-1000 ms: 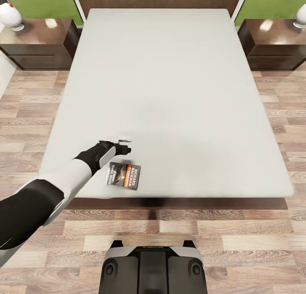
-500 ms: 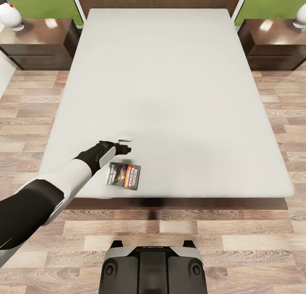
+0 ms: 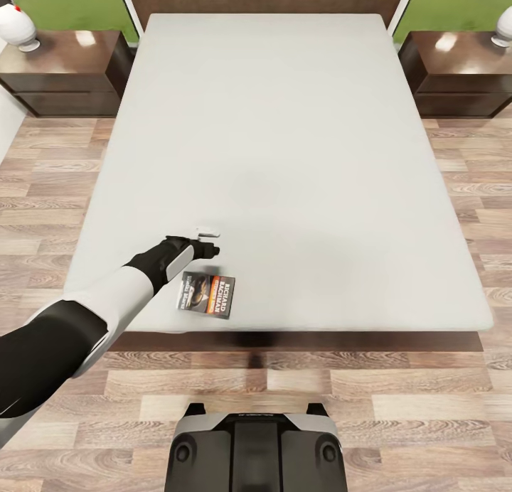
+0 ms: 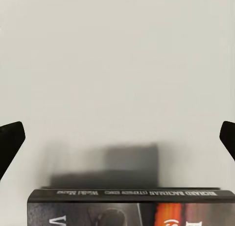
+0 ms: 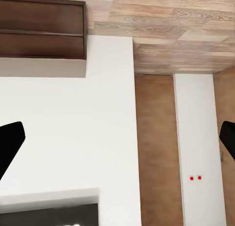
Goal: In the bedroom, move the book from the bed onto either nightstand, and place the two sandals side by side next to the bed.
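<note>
The book (image 3: 206, 294), dark with an orange band and white lettering, lies flat on the grey mattress of the bed (image 3: 284, 158), near the foot edge at the left. My left gripper (image 3: 211, 240) hovers open just beyond the book, toward the headboard, with nothing between its fingers. In the left wrist view the book (image 4: 129, 209) sits just short of the open left gripper (image 4: 117, 140), apart from both fingertips. My right gripper (image 5: 117, 140) is open and empty over white surfaces and wood floor. The sandals are out of view.
A dark brown nightstand (image 3: 60, 72) stands left of the headboard and another nightstand (image 3: 459, 72) on the right, each bearing a white lamp (image 3: 18, 26). Wood-plank floor (image 3: 43, 193) runs along both sides. My base (image 3: 256, 446) stands at the bed's foot. A dark drawer cabinet (image 5: 41, 30) shows in the right wrist view.
</note>
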Robot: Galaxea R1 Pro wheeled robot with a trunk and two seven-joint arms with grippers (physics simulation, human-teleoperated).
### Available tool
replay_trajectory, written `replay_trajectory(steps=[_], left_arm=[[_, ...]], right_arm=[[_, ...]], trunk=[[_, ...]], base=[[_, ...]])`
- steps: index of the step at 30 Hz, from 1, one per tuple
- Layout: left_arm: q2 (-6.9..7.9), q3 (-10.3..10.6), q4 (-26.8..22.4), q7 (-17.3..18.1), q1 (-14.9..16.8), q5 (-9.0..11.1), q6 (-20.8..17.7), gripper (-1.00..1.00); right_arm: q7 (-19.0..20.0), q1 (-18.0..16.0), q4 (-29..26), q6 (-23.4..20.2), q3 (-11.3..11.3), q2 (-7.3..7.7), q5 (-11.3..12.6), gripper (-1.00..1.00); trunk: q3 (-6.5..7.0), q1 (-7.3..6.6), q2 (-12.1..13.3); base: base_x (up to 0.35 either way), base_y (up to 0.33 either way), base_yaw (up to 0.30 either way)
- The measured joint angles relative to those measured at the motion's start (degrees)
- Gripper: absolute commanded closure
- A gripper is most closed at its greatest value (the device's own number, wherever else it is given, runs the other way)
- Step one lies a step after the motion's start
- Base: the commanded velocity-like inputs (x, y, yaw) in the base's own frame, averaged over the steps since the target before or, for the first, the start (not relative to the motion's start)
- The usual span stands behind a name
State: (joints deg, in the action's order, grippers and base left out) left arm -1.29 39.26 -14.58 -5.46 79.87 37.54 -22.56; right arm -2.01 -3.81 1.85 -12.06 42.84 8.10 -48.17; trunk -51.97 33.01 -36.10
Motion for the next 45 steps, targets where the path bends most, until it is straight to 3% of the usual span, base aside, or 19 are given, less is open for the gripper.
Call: replay_trajectory(steps=[13,21,45], left_arm=[[0.02,-0.02,0.06,-0.08,0.00,0.00,0.18,-1.00],[0.03,-0.03,0.12,-0.06,0.00,0.00,1.01,-1.00],[0.03,-0.04,0.11,-0.16,0.00,0.00,1.39,-1.00]], right_arm=[[0.02,0.00,-0.27,0.00,-0.11,-0.15,-0.19,-1.00],[0.02,-0.01,-0.45,0.01,-0.16,-0.17,-0.22,-1.00],[0.02,-0.01,-0.58,0.02,-0.17,-0.14,-0.23,-1.00]], trunk=[[0.00,0.00,0.00],[-1.43,1.76,-3.20],[-1.44,1.76,-3.21]], base=[[0.000,0.000,0.000],[0.000,0.000,0.000],[0.000,0.000,0.000]])
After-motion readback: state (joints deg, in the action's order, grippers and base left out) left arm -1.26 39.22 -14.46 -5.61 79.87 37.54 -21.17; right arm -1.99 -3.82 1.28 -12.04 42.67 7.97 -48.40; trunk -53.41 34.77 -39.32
